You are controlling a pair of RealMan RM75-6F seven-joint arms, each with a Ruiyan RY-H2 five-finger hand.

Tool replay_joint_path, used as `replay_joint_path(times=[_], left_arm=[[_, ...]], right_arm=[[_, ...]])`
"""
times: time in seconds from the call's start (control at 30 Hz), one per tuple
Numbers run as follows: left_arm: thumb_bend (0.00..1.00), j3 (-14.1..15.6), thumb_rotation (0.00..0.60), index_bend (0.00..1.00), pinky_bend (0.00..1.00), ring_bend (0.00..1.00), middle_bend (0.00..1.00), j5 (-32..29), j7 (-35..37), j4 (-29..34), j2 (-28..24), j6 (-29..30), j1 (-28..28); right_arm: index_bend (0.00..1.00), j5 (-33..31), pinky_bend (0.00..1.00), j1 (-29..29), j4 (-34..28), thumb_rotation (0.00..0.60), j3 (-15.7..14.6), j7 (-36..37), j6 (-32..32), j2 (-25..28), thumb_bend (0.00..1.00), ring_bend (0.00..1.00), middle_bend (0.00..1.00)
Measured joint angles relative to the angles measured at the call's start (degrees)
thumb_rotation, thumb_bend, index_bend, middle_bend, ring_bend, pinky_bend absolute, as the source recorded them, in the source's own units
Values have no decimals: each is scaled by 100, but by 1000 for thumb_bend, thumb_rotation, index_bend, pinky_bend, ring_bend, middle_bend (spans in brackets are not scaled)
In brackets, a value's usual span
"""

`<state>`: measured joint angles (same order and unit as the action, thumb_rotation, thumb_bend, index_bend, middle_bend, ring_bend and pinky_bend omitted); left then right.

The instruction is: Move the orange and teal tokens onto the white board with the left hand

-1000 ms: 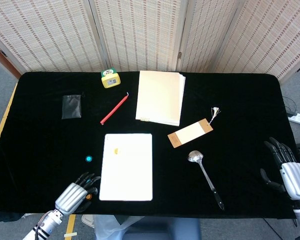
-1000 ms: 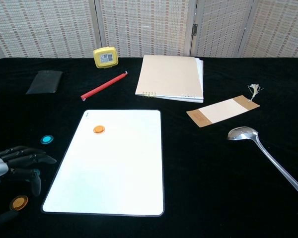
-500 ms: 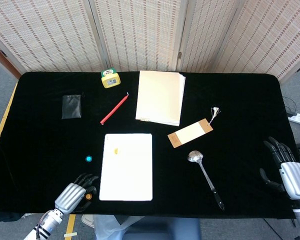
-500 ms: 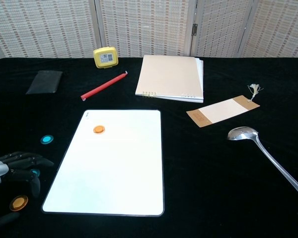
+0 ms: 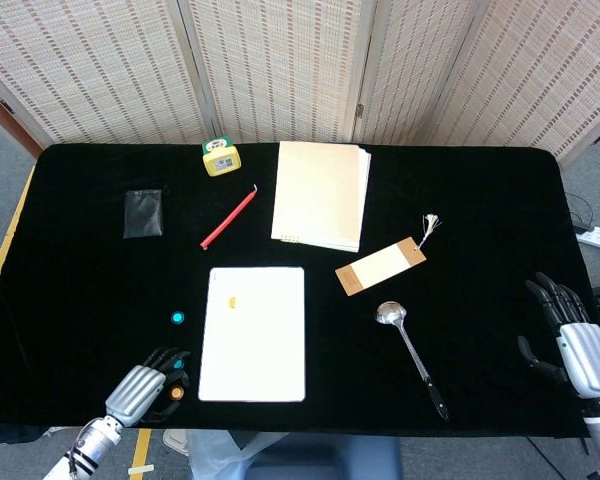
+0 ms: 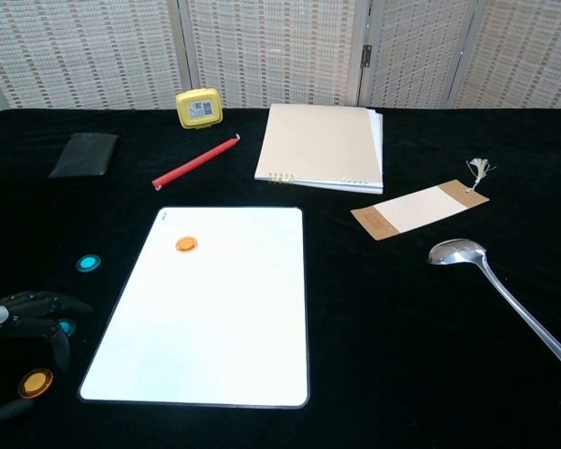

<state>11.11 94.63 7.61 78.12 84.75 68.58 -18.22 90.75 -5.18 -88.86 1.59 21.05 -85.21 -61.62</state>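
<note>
The white board lies flat at the table's front centre, with one orange token on its far left part. Off the board, on the black cloth to its left, lie a teal token, a second teal token and a second orange token. My left hand sits at the front left corner and holds nothing. Its fingers reach over the nearer teal token and its thumb lies below the orange one. My right hand hovers at the far right edge with its fingers spread, empty.
A red candle, a black pouch, a yellow box and a cream notebook lie behind the board. A bookmark tag and a metal spoon lie to its right.
My left hand has drawn back toward the front left corner, uncovering more of the nearer teal token. The tokens and the right hand have not moved.
</note>
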Motion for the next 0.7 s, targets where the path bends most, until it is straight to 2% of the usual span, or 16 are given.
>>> replay_joint_path(times=[0.43, 0.7], left_arm=[[414, -31, 600, 491, 0, 8, 141, -2, 890, -378, 102, -31, -3], [414, -85, 600, 514, 0, 10, 143, 32, 1010, -567, 169, 65, 19]], right_arm=[[0, -8, 0, 21, -77, 600, -6, -44, -27, 37, 483, 6, 0], [0, 3, 0, 31, -100, 600, -9, -45, -46, 50, 484, 5, 0]])
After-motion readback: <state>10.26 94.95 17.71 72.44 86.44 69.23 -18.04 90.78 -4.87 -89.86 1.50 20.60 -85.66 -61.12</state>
